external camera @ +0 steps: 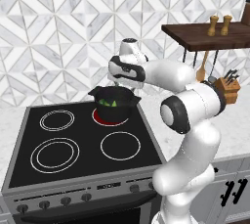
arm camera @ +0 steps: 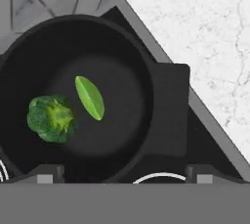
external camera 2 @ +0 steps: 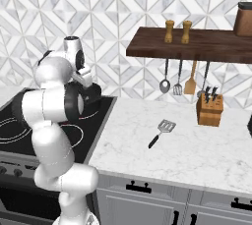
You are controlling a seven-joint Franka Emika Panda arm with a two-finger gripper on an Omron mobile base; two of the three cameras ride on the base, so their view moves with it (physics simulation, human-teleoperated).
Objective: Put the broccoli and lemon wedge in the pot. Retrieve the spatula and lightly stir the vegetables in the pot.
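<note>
A black pot [external camera: 115, 111] stands on the stove's rear right burner, which glows red. Inside it lie the broccoli [arm camera: 51, 119] and a yellowish-green lemon wedge [arm camera: 90, 98], side by side on the pot [arm camera: 142, 64] floor; they appear as green pieces [external camera: 108, 103] in the left base view. My gripper [arm camera: 125, 175] hangs straight above the pot, open, its fingertips [arm camera: 46, 174] wide apart with nothing between them. The spatula [external camera 2: 163, 130], light grey with a slotted head and dark handle, lies on the marble counter to the right of the stove.
A wooden shelf [external camera 2: 197, 44] carries two shakers, with a spoon [external camera 2: 165, 85] and other utensils hanging under it. A knife block [external camera 2: 210, 109] stands on the counter [external camera 2: 197, 155] behind the spatula. Three more burners lie on the stove [external camera: 29, 120].
</note>
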